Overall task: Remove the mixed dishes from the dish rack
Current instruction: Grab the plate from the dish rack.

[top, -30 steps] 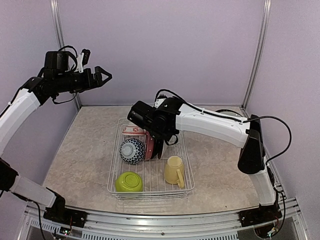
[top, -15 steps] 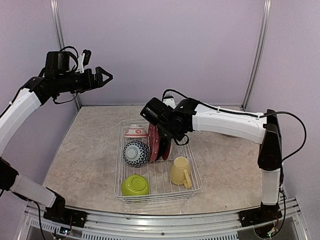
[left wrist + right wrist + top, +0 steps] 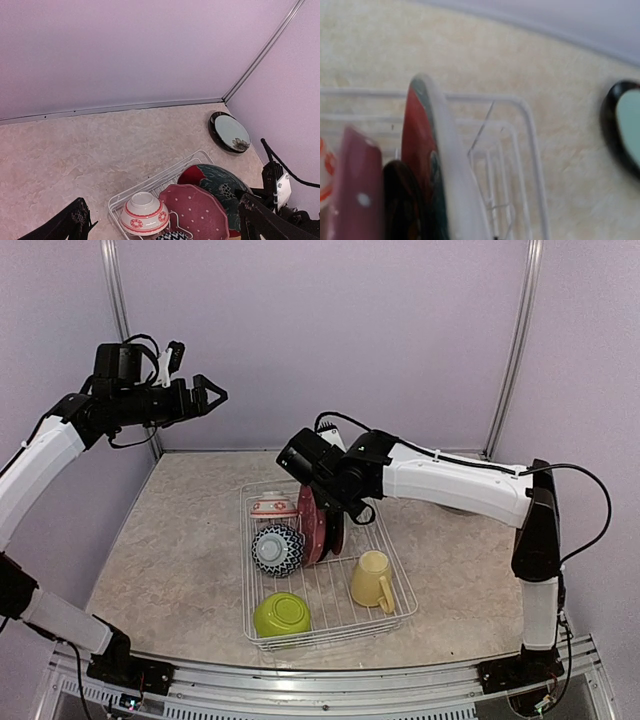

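Right gripper (image 3: 323, 503) is down in the dish rack (image 3: 330, 600) mid-table, closed, seemingly pinched on the rim of the upright red plate (image 3: 308, 525); left gripper (image 3: 205, 395) hangs high at ten o'clock, jaws wide, holding nothing; two stacked dishes, a light plate (image 3: 229, 132) on a black one, lie on the table at two o'clock from the rack, apparently the only dishes out; left inside are the pink dotted plate (image 3: 197, 212), blue-patterned bowl (image 3: 277, 548), red-white bowl (image 3: 272, 507) at eleven, lime bowl (image 3: 281, 614) at seven, yellow mug (image 3: 372, 580) at five; early days, I'd say.
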Motion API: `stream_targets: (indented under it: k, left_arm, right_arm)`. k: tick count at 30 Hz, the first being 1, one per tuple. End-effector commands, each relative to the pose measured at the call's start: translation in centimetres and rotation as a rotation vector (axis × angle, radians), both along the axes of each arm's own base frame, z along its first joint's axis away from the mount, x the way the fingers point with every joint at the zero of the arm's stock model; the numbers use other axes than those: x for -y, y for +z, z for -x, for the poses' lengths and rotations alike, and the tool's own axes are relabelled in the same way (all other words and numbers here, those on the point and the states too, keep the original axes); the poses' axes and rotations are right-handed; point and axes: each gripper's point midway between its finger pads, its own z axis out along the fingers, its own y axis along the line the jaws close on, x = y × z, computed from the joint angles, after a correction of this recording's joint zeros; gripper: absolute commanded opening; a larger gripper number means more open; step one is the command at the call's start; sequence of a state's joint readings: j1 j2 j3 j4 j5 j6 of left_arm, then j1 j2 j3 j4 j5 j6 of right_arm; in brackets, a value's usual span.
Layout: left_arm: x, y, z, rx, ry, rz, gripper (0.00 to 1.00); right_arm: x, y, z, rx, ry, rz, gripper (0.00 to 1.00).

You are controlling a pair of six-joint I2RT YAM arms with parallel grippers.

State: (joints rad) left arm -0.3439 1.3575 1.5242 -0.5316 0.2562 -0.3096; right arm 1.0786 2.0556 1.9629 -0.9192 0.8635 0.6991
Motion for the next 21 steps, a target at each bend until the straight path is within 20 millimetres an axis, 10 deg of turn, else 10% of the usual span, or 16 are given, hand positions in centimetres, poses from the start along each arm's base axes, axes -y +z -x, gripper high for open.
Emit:
stream_targets:
  k: [1, 7, 21]
  left_arm:
    - [0.5, -0.5, 0.0, -0.02, -0.019, 0.001, 0.99]
    - [0.5, -0.5, 0.0, -0.023, -0.016, 0.001, 0.99]
    - [0.6, -0.5, 0.0, -0.025, -0.019, 0.004, 0.99]
  right_arm:
    - [2.0, 12.9, 0.0, 0.303, -0.1, -0.211, 0.0]
    - [0.7, 9.7, -0.5, 0.249, -0.097, -0.154, 0.0]
    - [6.6, 15.5, 0.4, 0.339, -0.122, -0.228, 0.0]
